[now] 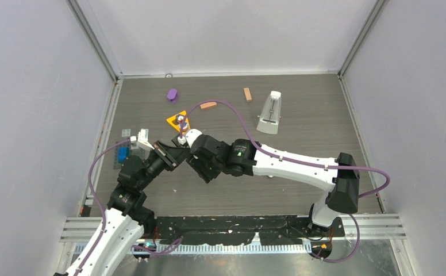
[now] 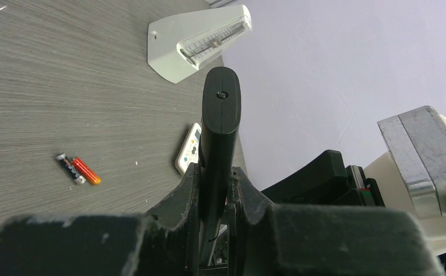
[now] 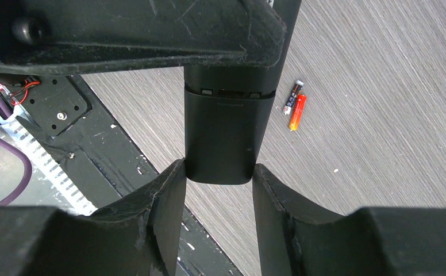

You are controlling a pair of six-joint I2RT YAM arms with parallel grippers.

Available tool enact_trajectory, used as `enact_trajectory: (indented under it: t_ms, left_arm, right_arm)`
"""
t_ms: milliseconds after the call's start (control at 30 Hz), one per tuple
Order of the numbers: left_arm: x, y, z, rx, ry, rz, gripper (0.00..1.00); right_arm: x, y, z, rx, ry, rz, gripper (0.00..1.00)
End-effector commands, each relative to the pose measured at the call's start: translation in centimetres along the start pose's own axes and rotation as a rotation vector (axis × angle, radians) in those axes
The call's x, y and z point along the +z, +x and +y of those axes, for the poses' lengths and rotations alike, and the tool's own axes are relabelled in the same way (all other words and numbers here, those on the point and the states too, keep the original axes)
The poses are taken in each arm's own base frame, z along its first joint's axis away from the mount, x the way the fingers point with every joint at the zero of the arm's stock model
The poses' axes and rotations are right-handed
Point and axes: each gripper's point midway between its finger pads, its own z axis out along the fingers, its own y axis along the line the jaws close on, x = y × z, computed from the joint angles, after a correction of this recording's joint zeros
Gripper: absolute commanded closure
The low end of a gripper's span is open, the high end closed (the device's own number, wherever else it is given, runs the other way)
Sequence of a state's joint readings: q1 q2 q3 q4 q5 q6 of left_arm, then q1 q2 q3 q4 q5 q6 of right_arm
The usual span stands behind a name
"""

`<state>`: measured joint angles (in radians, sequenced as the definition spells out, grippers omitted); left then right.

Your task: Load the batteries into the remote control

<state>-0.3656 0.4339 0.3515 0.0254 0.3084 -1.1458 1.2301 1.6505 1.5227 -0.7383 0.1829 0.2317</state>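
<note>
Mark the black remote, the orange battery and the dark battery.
black remote [image 2: 220,132]: left wrist view, middle of its visible body.
orange battery [image 3: 297,112]: right wrist view, middle of the cylinder.
dark battery [image 3: 293,96]: right wrist view, middle of the cylinder.

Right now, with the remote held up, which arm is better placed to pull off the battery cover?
Right: the right pincer pinches the cover end of the remote, while the left pincer clamps the body, steadying it.

We take this for a robotics lab: a wood-grain table [image 1: 312,126] boxed in by pale panels [image 1: 37,115] on aluminium rails [image 1: 94,40], two cabled robot arms [image 1: 289,164] bolted to a black plate [image 1: 238,223] at its near edge
</note>
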Motion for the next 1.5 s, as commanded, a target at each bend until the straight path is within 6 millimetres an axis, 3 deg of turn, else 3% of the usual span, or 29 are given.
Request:
enact_trajectory:
  t_ms: [0,667,1000,1467]
  left_arm:
    - [-0.8,1.6,-3.5,-0.074,0.141,0.102,1.0]
    - [-0.7,1.8,-1.8,-0.133,0.067,0.09,1.0]
    - [-0.6,1.9,-1.1,-0.166,0.044,0.082,1.0]
    - [-0.3,0.7,0.1,-0.18,-0.028,0.012,1.0]
  right_arm:
    - [0.1,-6.7,0.5,0.058,-0.007,-0.227,0.55]
    - [0.8,-6.6,-0.1,0.051,0.029,-0.223,0.47]
    - [0.9,-6.4,-0.3,0.058,0.036,-0.216,0.52]
    - [-1.8,-7.7,-0.7,0.106,0.029,-0.3,0.27]
